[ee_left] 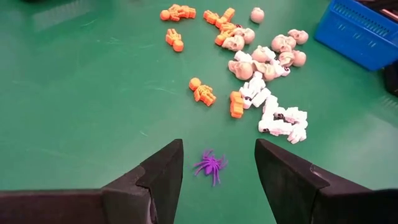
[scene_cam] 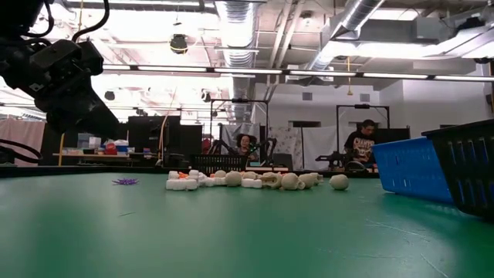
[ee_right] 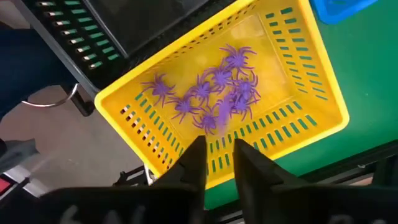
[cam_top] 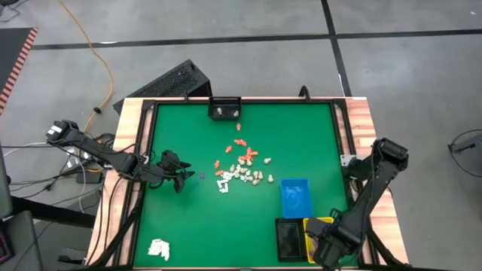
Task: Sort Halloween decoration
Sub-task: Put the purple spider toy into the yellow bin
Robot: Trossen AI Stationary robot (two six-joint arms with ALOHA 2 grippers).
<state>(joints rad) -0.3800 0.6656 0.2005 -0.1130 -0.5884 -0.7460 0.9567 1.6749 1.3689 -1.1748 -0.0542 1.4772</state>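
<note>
Inside, yellow basket [ee_right: 292, 93] holds purple spiders [ee_right: 214, 93].

- In the high view the right arm covers most of the yellow tray [cam_top: 322, 223]; its contents cannot be seen there.
- The right gripper [cam_top: 327, 248] is hidden under its own wrist in that view.
- In the right wrist view one purple spider [ee_right: 210, 118] near the fingertips [ee_right: 198, 149] is blurred.
- The black tray [ee_right: 93, 31] is cut off by the picture's edge.
- In the low view the blue tray [scene_cam: 417, 166] and black tray run off the edge.
- The white wad [cam_top: 159, 248] is too small to identify.
</note>
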